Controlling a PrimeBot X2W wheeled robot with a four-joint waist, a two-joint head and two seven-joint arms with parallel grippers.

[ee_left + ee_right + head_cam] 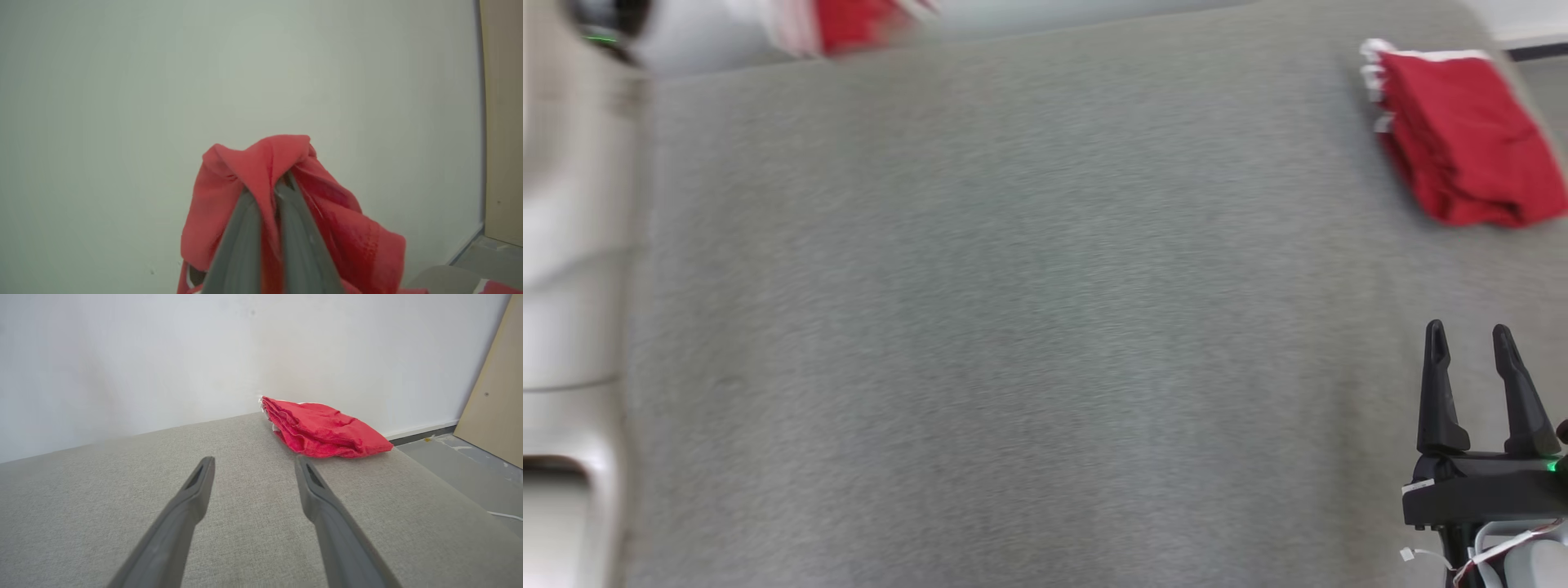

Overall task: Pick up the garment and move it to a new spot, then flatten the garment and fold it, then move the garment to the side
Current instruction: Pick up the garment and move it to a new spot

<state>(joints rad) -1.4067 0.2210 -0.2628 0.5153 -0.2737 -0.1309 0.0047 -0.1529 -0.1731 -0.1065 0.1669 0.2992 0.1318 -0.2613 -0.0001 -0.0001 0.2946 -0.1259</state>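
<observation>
Dangling bunched from the left gripper point(267, 190), whose fingers point(241, 245) pinch it tight, the red garment point(253, 163) hangs over the far-left edge of the grey cushion point(1013, 327). The right gripper point(1470, 351) sits at the cushion's near-right, fingers spread; the left arm looks nearer for laying it mid-cushion.

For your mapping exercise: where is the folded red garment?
Head view: the folded red garment lies upper right on the grey surface, beyond the right gripper.

Even soft light, blurred head view
</observation>
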